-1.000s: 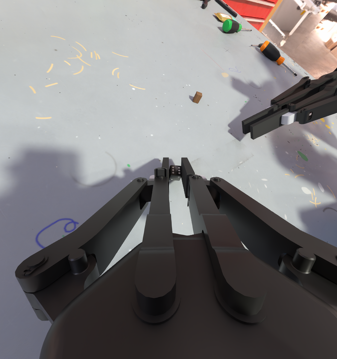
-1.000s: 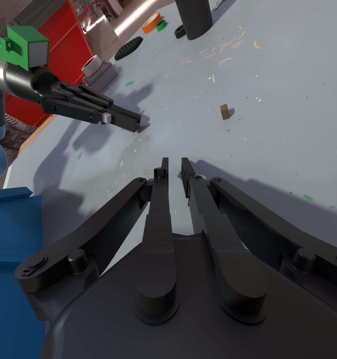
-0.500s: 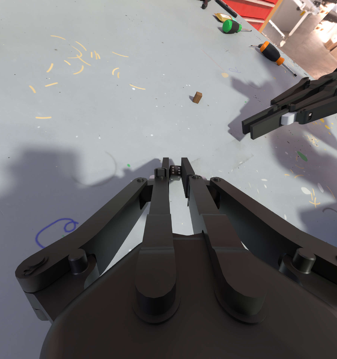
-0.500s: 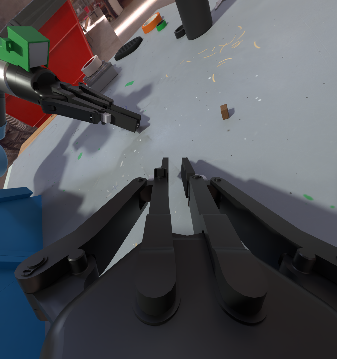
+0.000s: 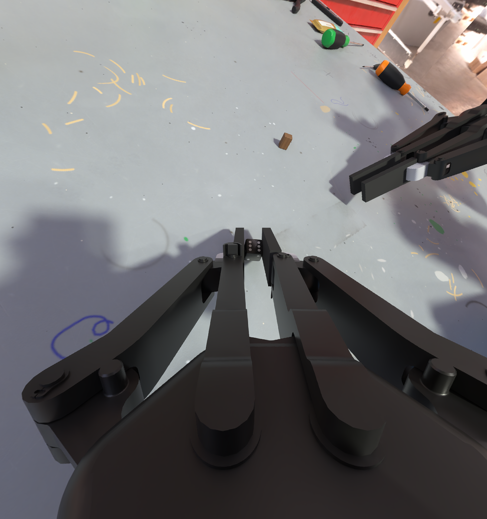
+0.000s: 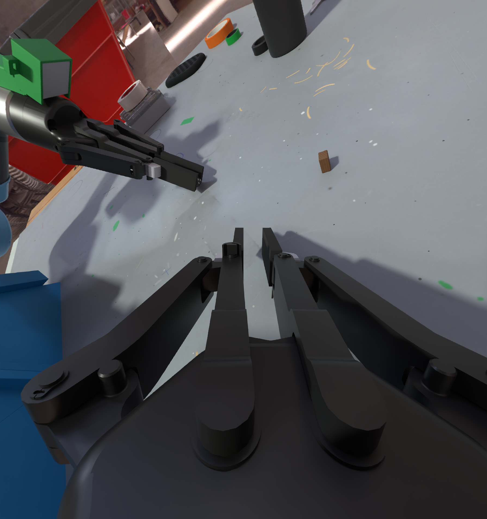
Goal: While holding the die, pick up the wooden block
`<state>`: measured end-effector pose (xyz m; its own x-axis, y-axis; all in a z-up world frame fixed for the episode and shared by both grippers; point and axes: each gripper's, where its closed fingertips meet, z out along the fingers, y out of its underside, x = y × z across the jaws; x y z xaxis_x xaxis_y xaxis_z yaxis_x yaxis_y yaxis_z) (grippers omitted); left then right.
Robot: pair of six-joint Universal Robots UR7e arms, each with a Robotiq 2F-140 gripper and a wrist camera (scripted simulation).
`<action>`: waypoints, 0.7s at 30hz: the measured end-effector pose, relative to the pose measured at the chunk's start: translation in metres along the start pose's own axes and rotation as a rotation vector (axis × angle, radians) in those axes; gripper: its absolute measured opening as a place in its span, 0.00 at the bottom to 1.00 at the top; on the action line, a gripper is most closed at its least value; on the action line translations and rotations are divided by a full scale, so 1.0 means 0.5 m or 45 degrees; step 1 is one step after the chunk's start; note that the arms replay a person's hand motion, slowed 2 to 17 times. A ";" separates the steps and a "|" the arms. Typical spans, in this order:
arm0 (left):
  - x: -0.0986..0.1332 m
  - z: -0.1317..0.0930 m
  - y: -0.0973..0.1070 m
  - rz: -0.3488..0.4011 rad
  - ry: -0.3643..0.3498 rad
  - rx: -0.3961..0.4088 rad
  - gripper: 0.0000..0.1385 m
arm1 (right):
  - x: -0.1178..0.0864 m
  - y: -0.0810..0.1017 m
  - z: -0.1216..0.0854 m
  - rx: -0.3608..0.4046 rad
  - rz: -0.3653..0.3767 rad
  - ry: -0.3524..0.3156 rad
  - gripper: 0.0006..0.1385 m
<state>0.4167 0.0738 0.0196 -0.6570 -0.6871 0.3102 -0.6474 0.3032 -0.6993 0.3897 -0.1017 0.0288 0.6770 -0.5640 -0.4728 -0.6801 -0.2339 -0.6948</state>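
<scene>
My left gripper (image 5: 252, 233) is shut on a small black die (image 5: 253, 247) with white dots, held between its fingertips above the grey table (image 5: 152, 174). The wooden block (image 5: 285, 141) stands upright on the table, well ahead and a little to the right. My right gripper (image 6: 252, 233) is closed to a narrow gap with nothing between its fingers, above the table. The block (image 6: 324, 161) lies ahead of it to the right. Each gripper shows in the other's view: the right one (image 5: 357, 188) at the right, the left one (image 6: 196, 179) at the left.
A green-handled screwdriver (image 5: 333, 38) and an orange-handled one (image 5: 391, 77) lie near the far right table edge. A red cabinet (image 6: 90, 64), a white tape roll (image 6: 132, 95), orange tape (image 6: 218, 29), a black cylinder (image 6: 281, 25) and a blue box (image 6: 17, 365) show in the right wrist view.
</scene>
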 end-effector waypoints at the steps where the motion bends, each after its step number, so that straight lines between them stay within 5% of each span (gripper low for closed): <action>1: 0.000 0.000 0.000 0.000 0.000 0.000 0.12 | 0.000 0.000 0.000 0.000 0.000 0.000 0.13; 21: 0.000 0.000 0.000 -0.009 0.005 0.002 0.12 | 0.001 0.000 0.000 0.001 0.006 -0.001 0.13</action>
<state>0.4170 0.0738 0.0197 -0.6541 -0.6865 0.3176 -0.6513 0.2976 -0.6980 0.3899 -0.1020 0.0288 0.6739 -0.5643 -0.4768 -0.6832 -0.2303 -0.6930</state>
